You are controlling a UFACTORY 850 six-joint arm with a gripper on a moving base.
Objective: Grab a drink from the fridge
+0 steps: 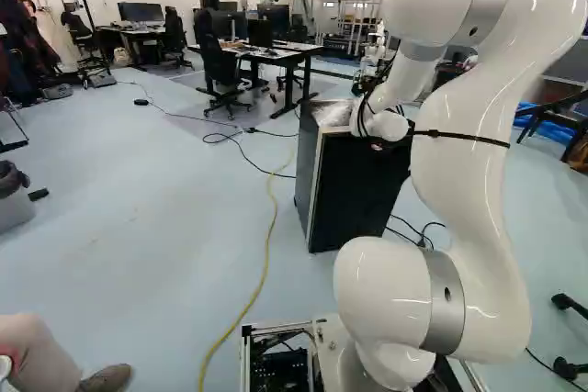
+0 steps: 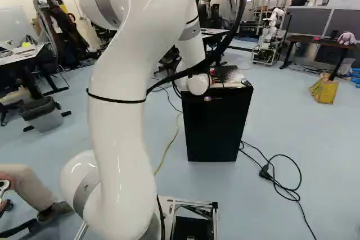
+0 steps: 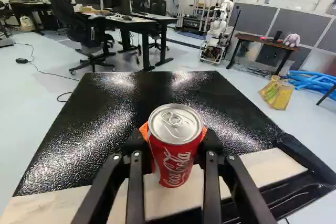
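Your fingers point(image 3: 135, 148) hug the red can point(image 3: 176, 162), so lift slowly, straight off your twelve o'clock fridge point(image 2: 216, 127).

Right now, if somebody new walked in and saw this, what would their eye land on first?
Probably the bright red can, clamped in the gripper above the black fridge. Next, the big white arm, right of the middle in the left base view, and the yellow cable snaking along to its left there.
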